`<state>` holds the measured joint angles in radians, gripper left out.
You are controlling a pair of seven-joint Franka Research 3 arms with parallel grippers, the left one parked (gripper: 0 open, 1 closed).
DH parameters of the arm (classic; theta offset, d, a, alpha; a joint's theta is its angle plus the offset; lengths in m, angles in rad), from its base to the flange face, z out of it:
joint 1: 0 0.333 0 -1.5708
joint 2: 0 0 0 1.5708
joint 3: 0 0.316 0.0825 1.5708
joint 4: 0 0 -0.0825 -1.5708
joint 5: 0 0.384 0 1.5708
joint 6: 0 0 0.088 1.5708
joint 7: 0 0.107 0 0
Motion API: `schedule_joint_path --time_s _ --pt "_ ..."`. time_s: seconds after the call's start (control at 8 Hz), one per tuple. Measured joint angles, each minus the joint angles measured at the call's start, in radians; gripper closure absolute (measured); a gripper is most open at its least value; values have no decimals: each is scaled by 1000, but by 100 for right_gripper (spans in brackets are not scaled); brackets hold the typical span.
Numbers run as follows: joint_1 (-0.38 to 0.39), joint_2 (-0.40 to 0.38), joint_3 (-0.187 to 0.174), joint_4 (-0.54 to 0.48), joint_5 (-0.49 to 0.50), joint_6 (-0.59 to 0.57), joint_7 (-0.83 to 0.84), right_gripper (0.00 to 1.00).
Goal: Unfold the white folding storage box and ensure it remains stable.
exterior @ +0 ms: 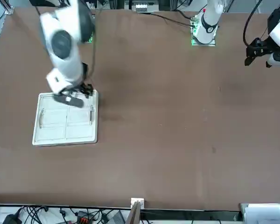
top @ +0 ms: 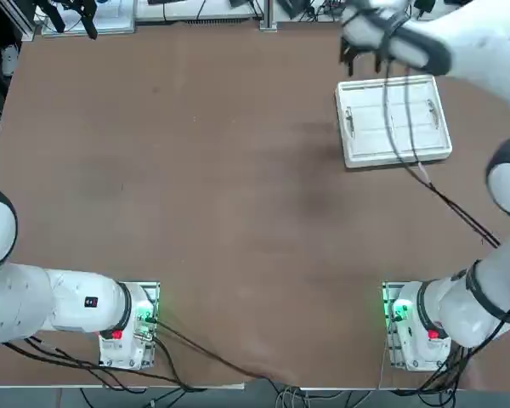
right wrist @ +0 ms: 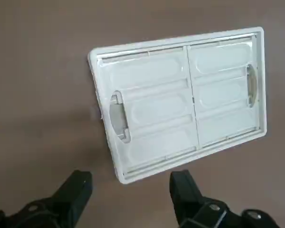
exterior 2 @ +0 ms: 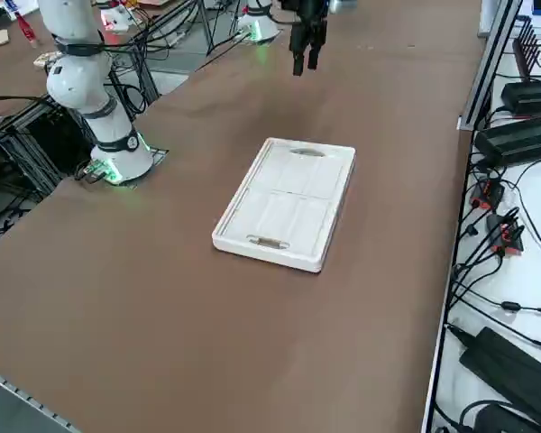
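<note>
Overhead, box: one white folding storage box (top: 394,121) lies collapsed flat on the brown desk (top: 195,187), with the tool (top: 363,53) hovering at its far-left corner.
Front view, tool: raised above the box's corner nearest the robot, apart from it.
Side view, count: one box, one working tool.
Wrist view, tool: fingers (right wrist: 76,190) spread wide, holding nothing; box beyond them.

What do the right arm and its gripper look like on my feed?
The right arm is glossy white with rounded links and dark grey joint bands. A black cable trails along it toward its base, which shows green lights and a red part. The right gripper is matte black, with two blocky fingers.
</note>
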<state>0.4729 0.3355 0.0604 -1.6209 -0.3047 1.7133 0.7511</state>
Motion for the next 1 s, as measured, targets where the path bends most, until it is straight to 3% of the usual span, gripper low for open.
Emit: schedule_joint_path --time_s 0.38,0.75,1.0 --pt "103 218 -1 0 -188 13 135 0" --pt "112 429 -11 100 -251 28 146 0" --pt "122 486 -13 154 -315 23 145 1"
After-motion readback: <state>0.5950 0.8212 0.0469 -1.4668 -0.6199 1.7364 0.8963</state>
